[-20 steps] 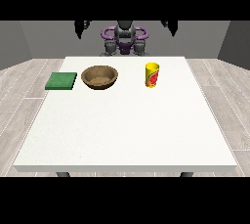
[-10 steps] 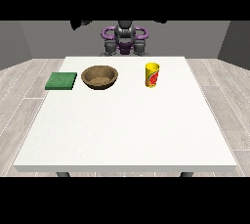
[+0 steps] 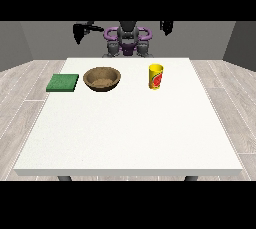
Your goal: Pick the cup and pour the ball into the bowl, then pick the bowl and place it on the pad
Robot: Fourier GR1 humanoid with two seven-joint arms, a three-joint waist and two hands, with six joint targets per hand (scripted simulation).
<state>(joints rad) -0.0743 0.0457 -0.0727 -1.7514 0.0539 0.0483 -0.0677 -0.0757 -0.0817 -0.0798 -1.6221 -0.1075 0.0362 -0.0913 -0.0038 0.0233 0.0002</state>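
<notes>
A yellow cup [image 3: 156, 76] with a red mark stands upright on the white table [image 3: 130, 138], right of centre near the far edge. The ball does not show. A brown bowl [image 3: 102, 79] sits left of the cup, and a flat green pad [image 3: 63, 82] lies left of the bowl. Both black hands are raised beside the robot's torso [image 3: 127, 40], behind the table's far edge. The hand at the view's left [image 3: 79, 32] and the hand at the view's right [image 3: 166, 26] hold nothing, their fingers relaxed. Both are far from the cup and bowl.
The table's near half is bare white surface. Grey wood floor surrounds the table, with grey walls behind the robot.
The hand at the view's left has shifted slightly outward and down. Cup, bowl and pad have not moved.
</notes>
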